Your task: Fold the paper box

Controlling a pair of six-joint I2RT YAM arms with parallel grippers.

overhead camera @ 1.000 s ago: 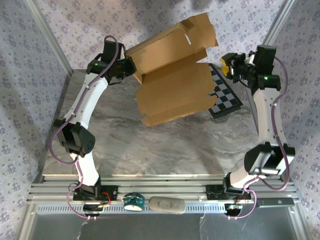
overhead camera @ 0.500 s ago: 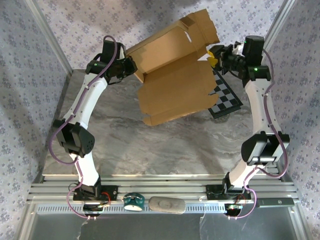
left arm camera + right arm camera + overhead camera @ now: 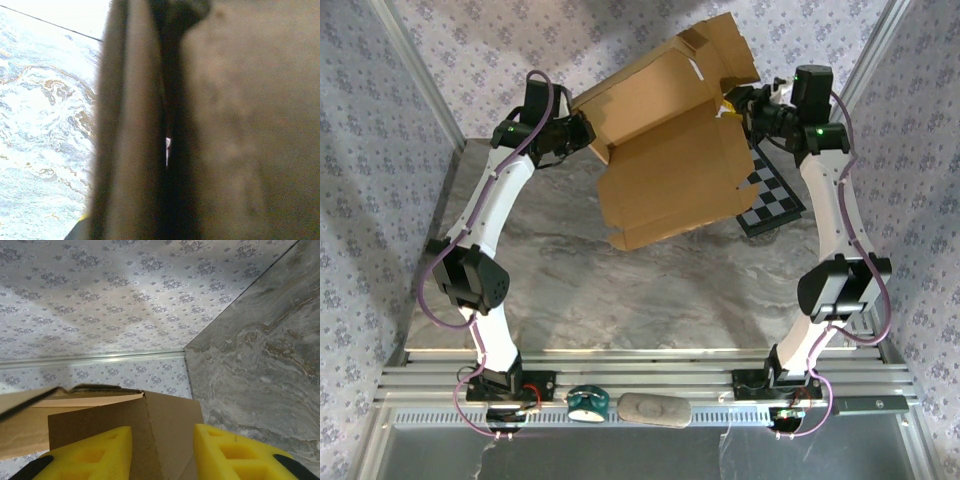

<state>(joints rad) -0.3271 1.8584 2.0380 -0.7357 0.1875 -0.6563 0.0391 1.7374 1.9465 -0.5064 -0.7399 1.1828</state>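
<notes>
We see left gripper (image 3: 586,140) clamped on the paper box (image 3: 665,180) edge, holding it aloft so flaps hang free. Right gripper (image 3: 162,455) fingers (image 3: 90,455) apart, flap between them, likely lining up a fold.

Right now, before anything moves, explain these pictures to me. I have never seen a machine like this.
Two robot arms are bolted at the near edge of a marble table. The top picture looks down from above and behind them. The other two come from a camera on each wrist.

The left hand is shut on one edge of the box, a brown cardboard sheet with flaps, and holds it up. Its camera is so close that the cardboard is a brown blur.

The right hand is at the box's far right corner. In its own view the yellow fingers stand apart with a flap between them.

A checkerboard panel lies on the table, partly hidden by the box.
</notes>
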